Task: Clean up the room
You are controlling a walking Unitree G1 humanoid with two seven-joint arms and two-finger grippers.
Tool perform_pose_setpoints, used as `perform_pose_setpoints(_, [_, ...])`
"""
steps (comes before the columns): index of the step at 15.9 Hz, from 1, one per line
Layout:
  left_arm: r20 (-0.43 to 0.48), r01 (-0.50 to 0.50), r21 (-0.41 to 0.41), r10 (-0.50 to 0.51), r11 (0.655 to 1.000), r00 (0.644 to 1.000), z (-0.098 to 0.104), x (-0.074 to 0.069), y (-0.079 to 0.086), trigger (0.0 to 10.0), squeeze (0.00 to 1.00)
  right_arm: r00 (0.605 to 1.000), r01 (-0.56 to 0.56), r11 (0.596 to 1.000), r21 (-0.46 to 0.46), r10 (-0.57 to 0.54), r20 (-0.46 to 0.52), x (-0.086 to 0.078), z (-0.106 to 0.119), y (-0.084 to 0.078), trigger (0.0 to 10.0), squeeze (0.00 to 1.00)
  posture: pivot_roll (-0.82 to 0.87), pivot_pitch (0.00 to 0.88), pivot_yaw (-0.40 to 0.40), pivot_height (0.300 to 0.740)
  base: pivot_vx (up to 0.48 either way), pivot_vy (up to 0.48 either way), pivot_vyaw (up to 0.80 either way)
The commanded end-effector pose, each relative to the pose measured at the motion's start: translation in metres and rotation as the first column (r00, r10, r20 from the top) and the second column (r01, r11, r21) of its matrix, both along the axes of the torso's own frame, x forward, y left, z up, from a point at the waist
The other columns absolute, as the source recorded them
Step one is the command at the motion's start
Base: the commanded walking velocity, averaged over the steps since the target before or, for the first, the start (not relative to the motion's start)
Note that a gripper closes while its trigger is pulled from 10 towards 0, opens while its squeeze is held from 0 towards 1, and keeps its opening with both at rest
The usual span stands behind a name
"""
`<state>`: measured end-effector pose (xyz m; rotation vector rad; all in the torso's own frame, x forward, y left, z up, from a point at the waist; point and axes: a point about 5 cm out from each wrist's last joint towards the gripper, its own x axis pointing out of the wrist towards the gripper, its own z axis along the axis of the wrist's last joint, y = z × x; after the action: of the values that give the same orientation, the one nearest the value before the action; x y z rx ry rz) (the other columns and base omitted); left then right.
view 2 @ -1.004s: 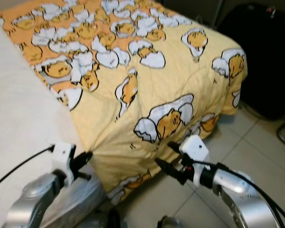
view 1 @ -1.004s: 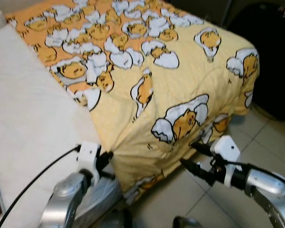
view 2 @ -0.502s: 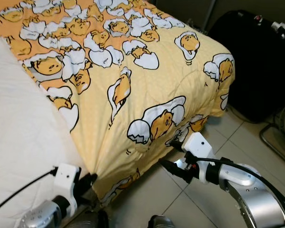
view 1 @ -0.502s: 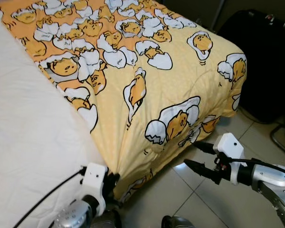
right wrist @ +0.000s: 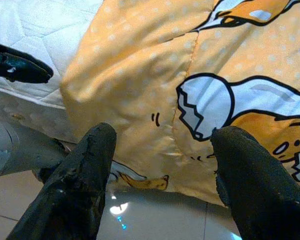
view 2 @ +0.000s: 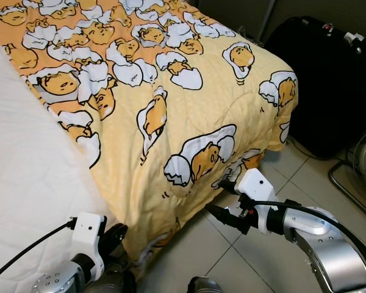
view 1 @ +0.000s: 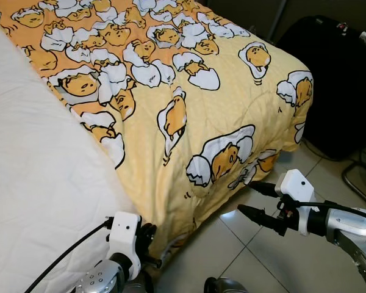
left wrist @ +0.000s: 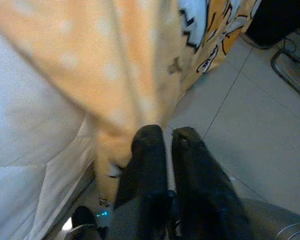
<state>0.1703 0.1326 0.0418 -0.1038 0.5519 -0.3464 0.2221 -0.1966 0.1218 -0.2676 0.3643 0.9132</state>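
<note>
The left gripper [left wrist: 166,150], jaws clenched beside the yellow egg-print quilt [view 1: 189,91], has moved at about the same height; the right gripper [view 1: 251,200] stays released near its hanging edge, regrasp likely.

left arm [view 1: 100,281]: silver metal shell, rounded, small dark screws on top.
left wrist block [view 1: 125,231]: white, boxy, black cable running out from its side.
left gripper [left wrist: 169,137]: two long black fingers, matte, worn surface.
right arm [view 1: 354,229]: silver, curved shell, black joint band by the wrist.
right wrist block [view 1: 296,185]: white, angular, thin black cable looping over it.
right gripper [view 1: 254,200]: two slim black fingers, tapered tips.
right fingers [right wrist: 85,170]: black, scuffed and pitted.
</note>
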Motion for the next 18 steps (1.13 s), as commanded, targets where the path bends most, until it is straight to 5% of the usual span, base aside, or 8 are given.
perform_pose_setpoints(1, [0.016,0.028,0.009,-0.029,1.0,0.999,0.006,-0.001,0.0,10.0,1.0,1.0,0.02,1.0,0.014,-0.02,-0.023,-0.002,-0.004,-0.002,10.0,0.0,-0.08,0.114,-0.031,0.74,0.0,0.0,0.0])
perform_pose_setpoints(2, [0.029,0.051,0.035,-0.052,0.998,0.998,0.008,-0.001,0.003,10.0,1.0,0.999,0.029,0.999,0.02,-0.029,-0.02,-0.002,-0.005,-0.002,10.0,0.0,-0.08,0.102,-0.021,0.74,0.0,0.0,0.0])
perform_pose_setpoints(4, [0.136,0.061,0.052,-0.068,0.997,0.988,0.025,0.007,0.009,10.0,0.0,0.998,0.069,0.996,0.049,-0.069,0.006,0.0,-0.005,0.0,10.0,0.0,-0.06,0.073,-0.001,0.74,0.0,0.0,0.0])
perform_pose_setpoints(7, [0.389,-0.042,0.087,0.005,0.995,0.921,0.068,0.037,0.019,10.0,0.0,0.973,0.217,0.966,0.143,-0.225,0.043,0.011,-0.002,0.002,10.0,0.0,-0.03,0.022,0.024,0.74,0.0,0.0,0.0])
perform_pose_setpoints(9, [0.514,-0.099,0.115,0.026,0.988,0.857,0.097,0.063,0.019,10.0,0.0,0.895,0.398,0.891,0.22,-0.429,0.118,0.024,-0.002,0.01,10.0,0.0,-0.02,0.0,0.043,0.74,0.0,-0.127,0.0])
perform_pose_setpoints(13, [0.535,-0.198,0.1,0.115,0.975,0.837,0.098,0.084,0.014,10.0,0.0,0.801,0.543,0.798,0.264,-0.585,0.122,0.03,-0.005,0.03,10.0,0.0,-0.05,0.0,0.053,0.74,0.0,-0.48,0.0])
perform_pose_setpoints(16, [0.547,-0.249,0.082,0.165,0.965,0.821,0.099,0.096,0.009,10.0,0.0,0.75,0.599,0.754,0.271,-0.646,0.142,0.03,-0.003,0.029,10.0,0.0,-0.04,0.0,0.048,0.74,0.0,-0.48,0.0])
perform_pose_setpoints(18, [0.581,-0.22,0.154,0.092,0.963,0.809,0.099,0.098,0.0,10.0,0.0,0.72,0.635,0.724,0.271,-0.681,0.133,0.03,-0.007,0.024,10.0,0.0,-0.02,0.0,0.038,0.74,0.0,-0.48,0.0])
